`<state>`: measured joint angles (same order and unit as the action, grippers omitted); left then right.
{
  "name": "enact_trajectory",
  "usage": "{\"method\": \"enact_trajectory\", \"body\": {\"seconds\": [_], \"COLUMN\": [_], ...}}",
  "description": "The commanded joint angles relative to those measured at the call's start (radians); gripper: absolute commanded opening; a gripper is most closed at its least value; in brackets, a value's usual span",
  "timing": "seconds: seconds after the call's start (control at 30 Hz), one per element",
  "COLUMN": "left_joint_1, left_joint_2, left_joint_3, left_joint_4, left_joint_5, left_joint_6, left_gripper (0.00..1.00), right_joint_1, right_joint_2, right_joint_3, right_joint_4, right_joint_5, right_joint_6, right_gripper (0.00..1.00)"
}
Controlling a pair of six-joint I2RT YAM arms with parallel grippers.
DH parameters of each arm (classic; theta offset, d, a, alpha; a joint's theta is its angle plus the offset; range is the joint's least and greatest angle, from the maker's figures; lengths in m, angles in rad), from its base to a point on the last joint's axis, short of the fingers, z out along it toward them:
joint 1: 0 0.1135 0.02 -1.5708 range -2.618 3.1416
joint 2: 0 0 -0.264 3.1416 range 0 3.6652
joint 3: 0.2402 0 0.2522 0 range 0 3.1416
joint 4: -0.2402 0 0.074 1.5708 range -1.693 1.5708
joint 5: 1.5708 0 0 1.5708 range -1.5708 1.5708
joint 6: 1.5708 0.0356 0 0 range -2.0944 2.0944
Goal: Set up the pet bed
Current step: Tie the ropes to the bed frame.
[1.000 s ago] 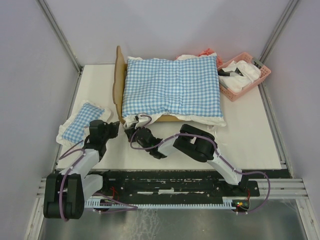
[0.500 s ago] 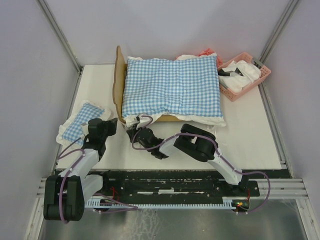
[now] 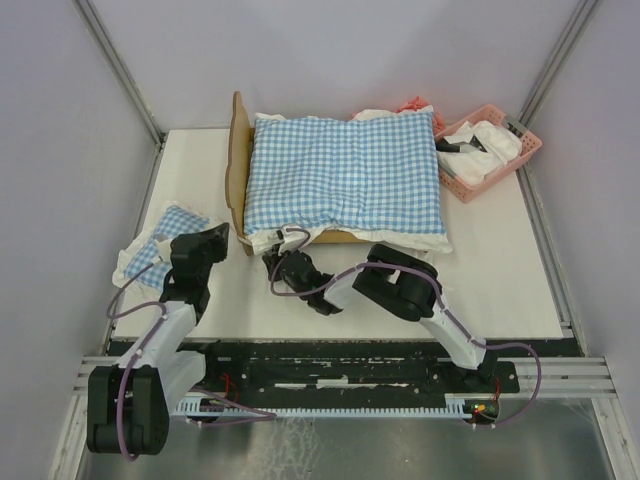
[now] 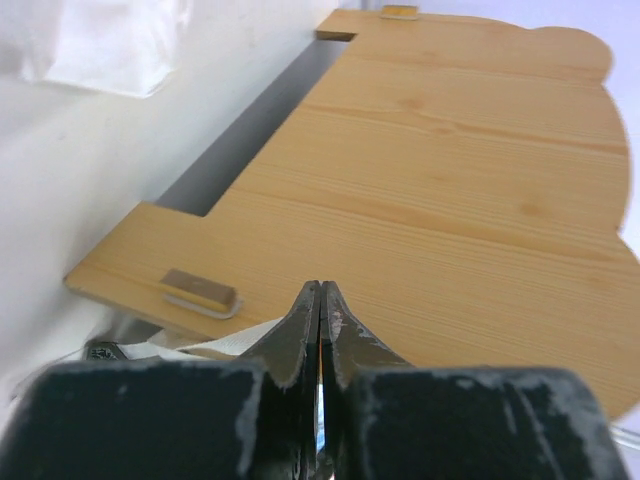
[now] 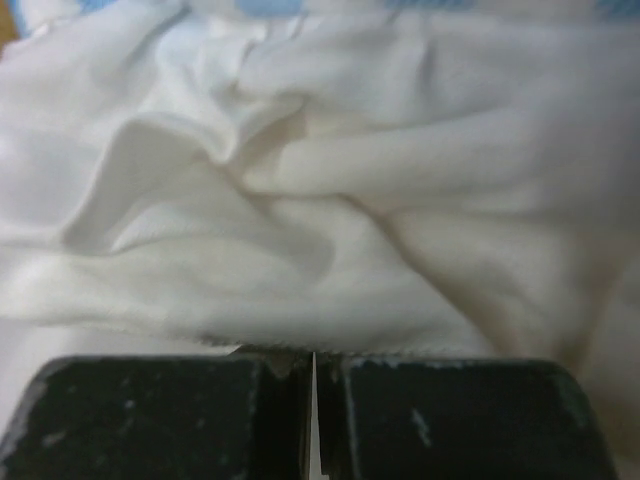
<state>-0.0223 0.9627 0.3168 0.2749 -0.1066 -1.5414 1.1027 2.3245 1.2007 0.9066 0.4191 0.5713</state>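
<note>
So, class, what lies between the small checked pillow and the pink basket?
The pet bed, topped by the large checked cushion, as the top view shows.

A big blue-and-white checked cushion (image 3: 345, 175) with a white frill lay in the middle of the picture. A small checked pillow (image 3: 160, 238) lay at the left on the white table (image 3: 500, 280). A pink basket (image 3: 492, 182) sat at the upper right with white cloths (image 3: 497, 138) inside. Something orange (image 3: 410, 103) peeked out just left of it.
</note>
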Motion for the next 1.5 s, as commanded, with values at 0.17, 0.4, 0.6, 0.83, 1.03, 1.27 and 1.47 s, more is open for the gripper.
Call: {"method": "enact_trajectory", "body": {"seconds": [0.17, 0.4, 0.6, 0.83, 1.03, 1.27, 1.47], "left_joint_1": [-0.004, -0.005, -0.004, -0.004, -0.003, -0.002, -0.002], "left_joint_2": [-0.086, -0.124, -0.183, -0.291, -0.331, -0.31, -0.292], "left_joint_3": [0.021, 0.032, 0.048, 0.033, 0.023, 0.088, 0.123], "left_joint_4": [0.131, 0.096, 0.039, -0.035, -0.074, -0.109, -0.137], "left_joint_5": [-0.08, -0.128, -0.108, -0.084, -0.071, -0.136, -0.152], "left_joint_6": [0.22, 0.306, 0.364, 0.47, 0.555, 0.63, 0.615], "left_gripper": [0.03, 0.03, 0.03, 0.03, 0.03, 0.03, 0.03], "right_joint_1": [-0.061, -0.063, -0.063, -0.063, -0.065, -0.074, -0.076], "right_joint_2": [-0.057, -0.066, -0.076, -0.079, -0.086, -0.08, -0.077], "right_joint_3": [0.0, -0.021, -0.051, -0.051, -0.052, -0.06, -0.063], "right_joint_4": [-0.03, 0.0, 0.06, 0.075, 0.048, 0.015, 0.006], "right_joint_5": [-0.013, 0.019, 0.003, 0.006, 0.078, 0.117, 0.123], "right_joint_6": [-0.082, -0.08, -0.089, -0.083, -0.059, -0.015, -0.009], "right_gripper": [0.02, 0.02, 0.02, 0.02, 0.02, 0.02, 0.02]}}
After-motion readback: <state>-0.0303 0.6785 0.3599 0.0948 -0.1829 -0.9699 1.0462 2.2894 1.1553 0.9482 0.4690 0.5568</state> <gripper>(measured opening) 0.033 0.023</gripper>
